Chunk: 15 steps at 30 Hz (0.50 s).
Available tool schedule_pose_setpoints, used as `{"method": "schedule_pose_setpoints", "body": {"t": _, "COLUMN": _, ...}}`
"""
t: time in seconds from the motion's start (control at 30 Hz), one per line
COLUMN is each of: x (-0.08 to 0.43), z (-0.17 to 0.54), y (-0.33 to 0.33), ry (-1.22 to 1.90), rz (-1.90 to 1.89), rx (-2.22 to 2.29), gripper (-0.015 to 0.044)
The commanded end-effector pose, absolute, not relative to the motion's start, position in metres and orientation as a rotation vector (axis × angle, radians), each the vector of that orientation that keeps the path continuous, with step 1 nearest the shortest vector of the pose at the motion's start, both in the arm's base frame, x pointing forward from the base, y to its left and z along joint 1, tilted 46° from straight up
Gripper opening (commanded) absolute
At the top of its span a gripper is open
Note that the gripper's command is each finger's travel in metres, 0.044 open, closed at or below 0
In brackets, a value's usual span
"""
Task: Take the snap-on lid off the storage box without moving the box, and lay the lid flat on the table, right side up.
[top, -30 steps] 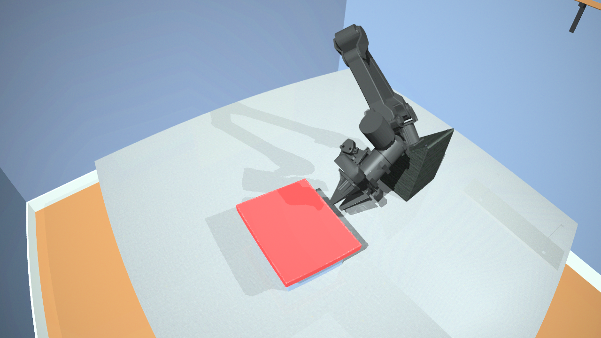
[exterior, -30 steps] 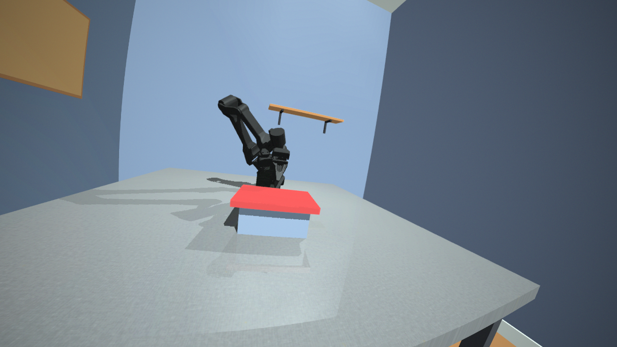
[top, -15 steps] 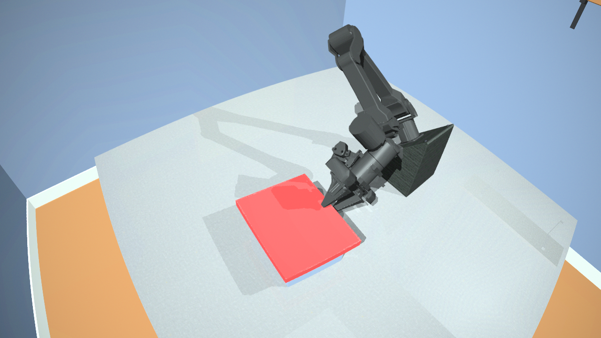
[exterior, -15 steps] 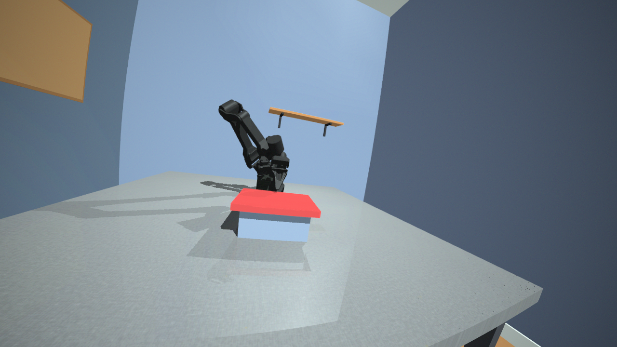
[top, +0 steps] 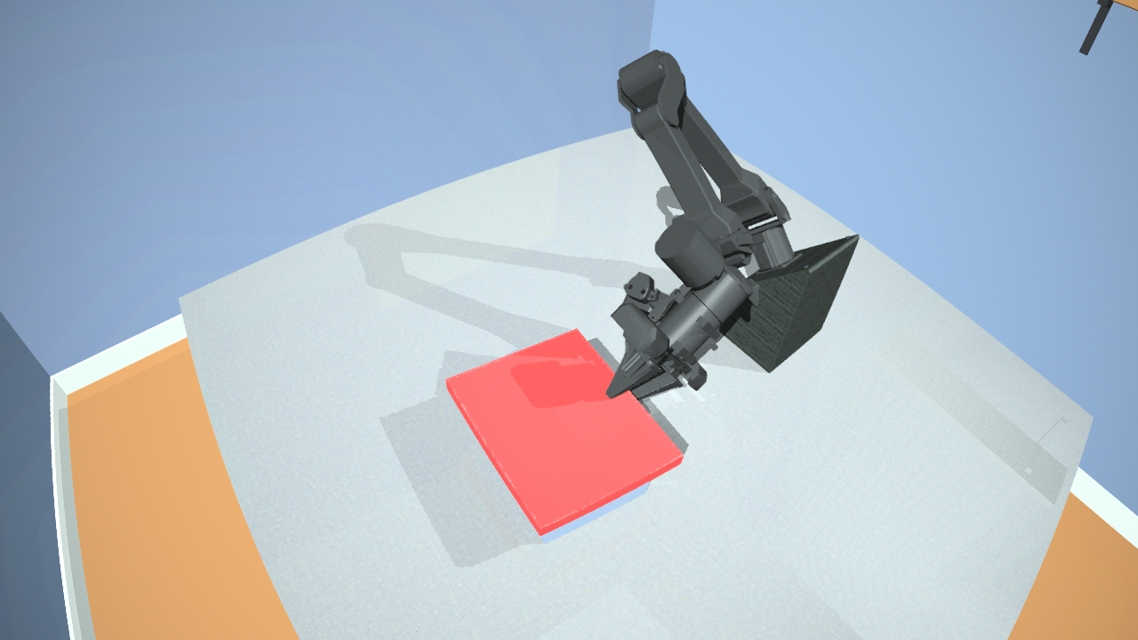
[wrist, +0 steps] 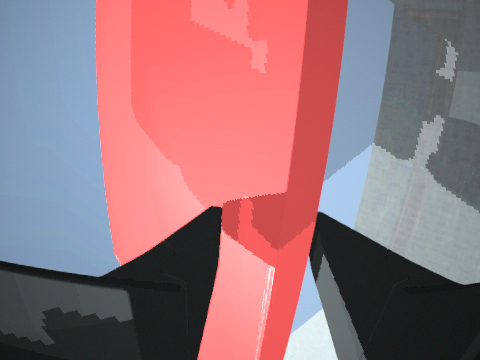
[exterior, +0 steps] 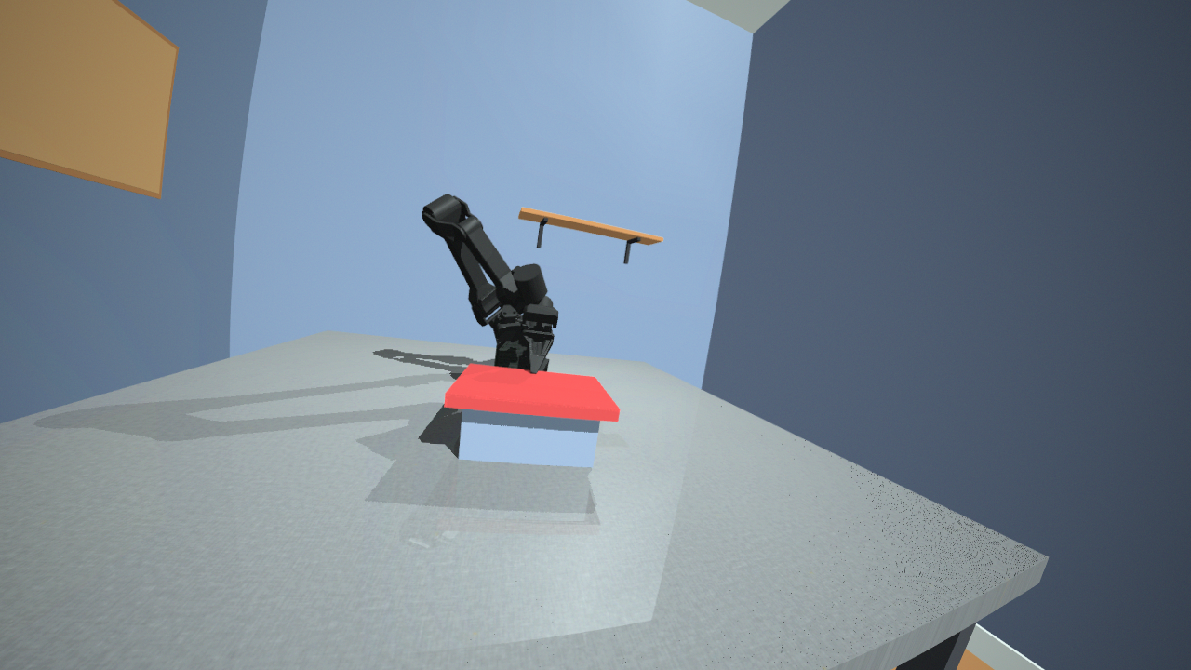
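The red lid [top: 548,445] [exterior: 532,393] [wrist: 200,125] sits level on the pale blue storage box [top: 598,514] [exterior: 528,444] [wrist: 357,115], its rim overhanging the box walls. My gripper [top: 624,396] [exterior: 540,368] [wrist: 265,220] is at the lid's edge on the robot's side. It is shut on that edge: in the wrist view one fingertip lies against the top face and the other meets the underside of the rim. The lower finger is mostly hidden behind the lid in the exterior view.
The box stands on the grey table [top: 333,445] [exterior: 274,558]. The arm's dark base block [top: 783,318] stands close behind the gripper. The arm's shadow falls on the lid and table. A wall shelf [exterior: 591,226] is far behind.
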State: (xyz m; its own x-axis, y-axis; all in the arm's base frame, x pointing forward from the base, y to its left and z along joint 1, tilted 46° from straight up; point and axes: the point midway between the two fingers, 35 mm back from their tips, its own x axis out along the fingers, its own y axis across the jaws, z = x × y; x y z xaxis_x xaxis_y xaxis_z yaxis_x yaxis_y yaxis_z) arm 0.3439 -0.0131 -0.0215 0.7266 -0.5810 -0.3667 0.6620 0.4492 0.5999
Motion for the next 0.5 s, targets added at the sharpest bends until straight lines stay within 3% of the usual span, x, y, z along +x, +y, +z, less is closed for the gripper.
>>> {"method": "schedule_pose_setpoints", "body": {"t": 0.0, "x": 0.3450, "z": -0.0215, "y": -0.0127, "ry": 0.116, "rz": -0.765, "rx": 0.791, "gripper": 0.0090}}
{"method": "schedule_pose_setpoints", "body": {"t": 0.13, "x": 0.3450, "z": -0.0215, "y": -0.0127, "ry": 0.116, "rz": -0.765, "rx": 0.791, "gripper": 0.0000}}
{"method": "schedule_pose_setpoints", "body": {"t": 0.47, "x": 0.3439, "z": -0.0204, "y": -0.0120, "ry": 0.113, "rz": -0.770, "rx": 0.793, "gripper": 0.0000}}
